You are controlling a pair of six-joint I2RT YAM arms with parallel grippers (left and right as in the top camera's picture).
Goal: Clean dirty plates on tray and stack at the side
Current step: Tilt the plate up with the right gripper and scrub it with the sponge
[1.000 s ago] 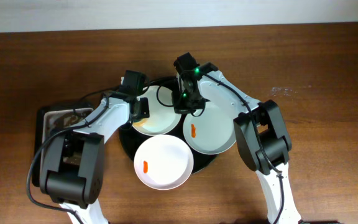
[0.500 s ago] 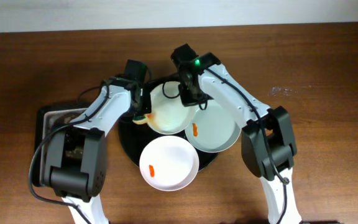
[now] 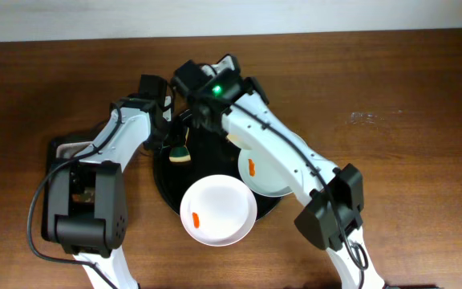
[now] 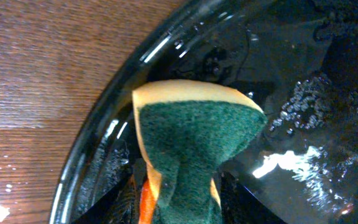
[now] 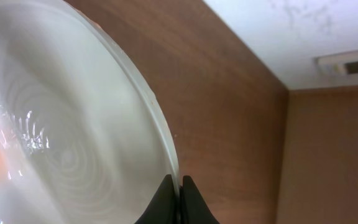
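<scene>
Since a second ago my right arm swung up and took the lifted plate off the middle of the tray. From above, the front plate and side plate lie there, both smeared. Left wrist: my left gripper is part open around the green sponge over the wet tray. Only the right wrist shows my right gripper clamped on that plate's rim. Some orange is left on it, so I think it needs more wiping.

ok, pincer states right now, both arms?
left pincer: part open around the sponge
right pincer: shut on the rim of a dirty plate
</scene>
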